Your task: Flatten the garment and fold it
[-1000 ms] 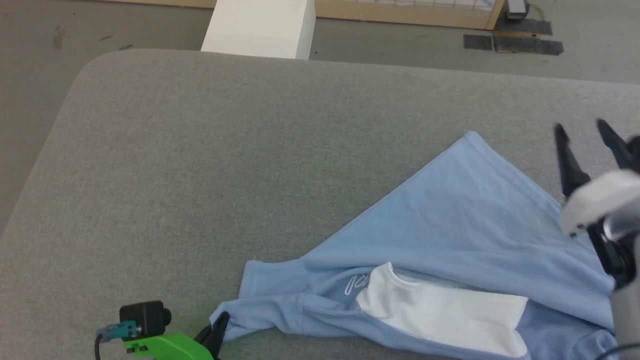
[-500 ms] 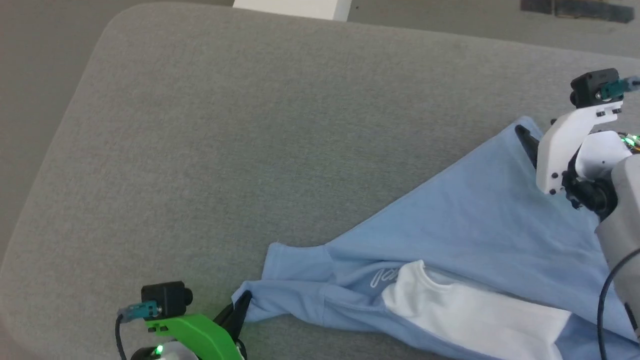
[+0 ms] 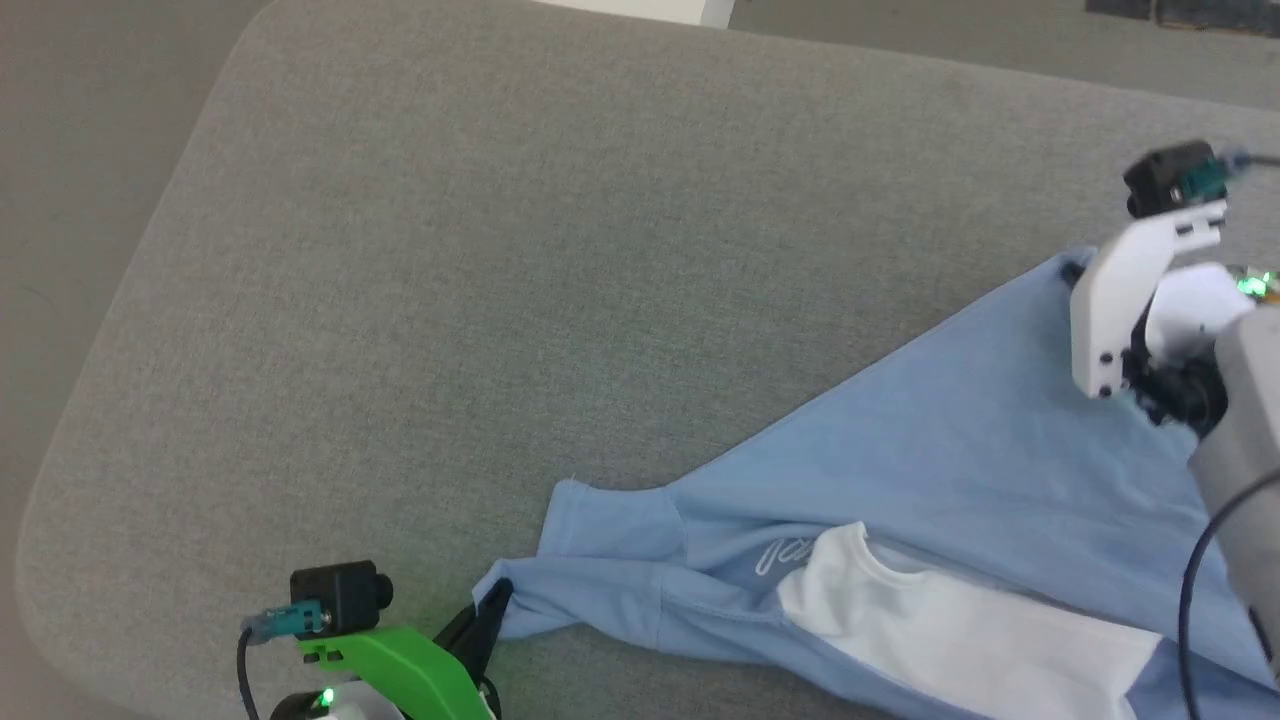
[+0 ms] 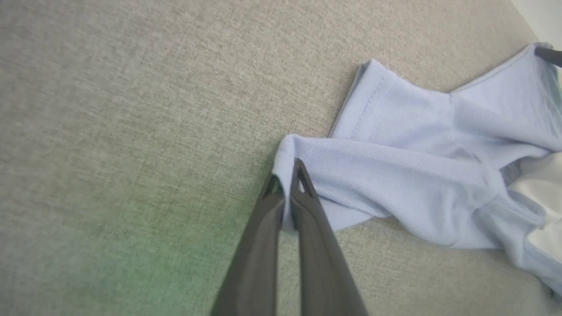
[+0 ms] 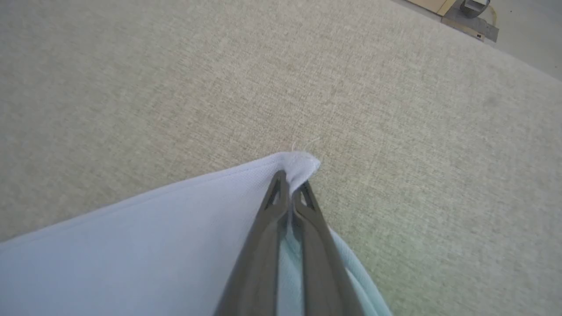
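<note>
Two closed grippers pinch the garment (image 3: 900, 470) at opposite ends, which accounts for its long diagonal lie across the lower right of the head view. At the lower middle of that view the left gripper (image 4: 285, 175) has its jaws shut on a folded blue edge just beside the sleeve (image 4: 386, 105), fingers low against the grey table (image 3: 500, 250). At the right edge the right gripper (image 5: 290, 175) has its jaws shut on a pointed hem corner, tips just short of the corner's end, where loose threads show. Between the two grips the blue cloth forms a rough triangle, with one straight edge running from the sleeve up to the held corner. The paired hold appears to serve the flattening step: with both ends secured, the arms could draw apart and spread the cloth. The white section (image 3: 960, 630) and small logo (image 3: 785, 553) lie bunched in overlapped layers along the lower edge, so the garment is not yet flat and folding has not begun. A thin corner pinch may slip under tension.
</note>
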`<state>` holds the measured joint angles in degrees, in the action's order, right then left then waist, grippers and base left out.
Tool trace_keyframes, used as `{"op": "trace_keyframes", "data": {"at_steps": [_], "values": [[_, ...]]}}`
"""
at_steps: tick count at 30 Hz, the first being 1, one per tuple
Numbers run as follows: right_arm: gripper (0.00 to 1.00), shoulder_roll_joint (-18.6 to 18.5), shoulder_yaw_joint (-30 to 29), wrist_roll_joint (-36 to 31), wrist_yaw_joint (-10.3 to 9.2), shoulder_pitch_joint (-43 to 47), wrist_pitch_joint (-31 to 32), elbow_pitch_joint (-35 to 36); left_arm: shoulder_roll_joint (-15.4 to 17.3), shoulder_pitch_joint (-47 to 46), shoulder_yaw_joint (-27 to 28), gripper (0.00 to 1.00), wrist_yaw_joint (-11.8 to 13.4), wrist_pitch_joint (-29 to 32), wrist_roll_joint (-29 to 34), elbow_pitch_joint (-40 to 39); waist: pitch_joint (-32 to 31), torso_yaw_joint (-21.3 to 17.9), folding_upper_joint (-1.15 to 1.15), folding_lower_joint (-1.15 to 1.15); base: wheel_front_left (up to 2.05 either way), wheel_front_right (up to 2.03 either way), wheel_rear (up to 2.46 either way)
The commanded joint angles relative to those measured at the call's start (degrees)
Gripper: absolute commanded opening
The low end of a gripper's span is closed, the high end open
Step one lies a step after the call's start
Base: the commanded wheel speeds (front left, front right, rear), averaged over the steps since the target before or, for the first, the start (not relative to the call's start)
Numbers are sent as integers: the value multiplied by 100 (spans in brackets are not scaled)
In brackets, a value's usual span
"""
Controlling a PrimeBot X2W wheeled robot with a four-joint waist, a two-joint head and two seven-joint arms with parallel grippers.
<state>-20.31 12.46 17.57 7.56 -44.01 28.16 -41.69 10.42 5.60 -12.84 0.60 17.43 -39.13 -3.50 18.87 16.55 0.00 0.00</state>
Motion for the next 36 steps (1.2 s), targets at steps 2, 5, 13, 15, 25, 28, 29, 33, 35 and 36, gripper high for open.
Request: {"op": "trace_keyframes", "data": {"at_steps": [2, 5, 13, 15, 25, 28, 29, 33, 35, 36], "values": [[0, 106, -183, 81, -8, 381, -615, 91, 60, 79, 27, 0, 49, 43, -56, 21, -317, -244, 0, 0, 0, 0, 0], [0, 233, -457, 90, -8, 802, -1618, 363, 119, 187, 77, 0, 112, 54, -49, -50, -560, -408, 0, 0, 0, 0, 0], [0, 607, -1335, 34, -8, 2344, -3249, 1288, 287, 489, 288, 0, 301, -108, 64, -317, -1104, -872, 0, 0, 0, 0, 0], [0, 721, -1569, 11, -8, 2770, -3344, 1616, 342, 508, 366, 0, 338, -256, 161, -387, -1190, -987, 0, 0, 0, 0, 0], [0, 1152, -2426, -334, -8, 4095, -2480, 4049, 703, -278, 646, 0, 128, -897, 548, -737, -1446, -1464, 0, 0, 0, 0, 0], [0, 1005, -2484, -438, -8, 4022, -2025, 4814, 816, -870, 700, 0, 7, -958, 587, -879, -1490, -1561, 0, 0, 0, 0, 0], [0, 940, -2500, -454, -8, 3934, -1835, 5076, 857, -1100, 726, 0, -30, -969, 597, -927, -1499, -1595, 0, 0, 0, 0, 0], [0, 553, -2461, -573, -8, 3443, -1209, 5797, 1008, -1930, 763, 0, -160, -873, 593, -1065, -1496, -1712, 0, 0, 0, 0, 0], [0, 315, -2386, -588, -8, 3109, -920, 5981, 1114, -2348, 745, 0, -212, -768, 647, -1143, -1468, -1770, 0, 0, 0, 0, 0], [0, 222, -2338, -566, -8, 2940, -810, 6032, 1140, -2533, 737, 0, -229, -728, 655, -1181, -1448, -1794, 0, 0, 0, 0, 0]]}}
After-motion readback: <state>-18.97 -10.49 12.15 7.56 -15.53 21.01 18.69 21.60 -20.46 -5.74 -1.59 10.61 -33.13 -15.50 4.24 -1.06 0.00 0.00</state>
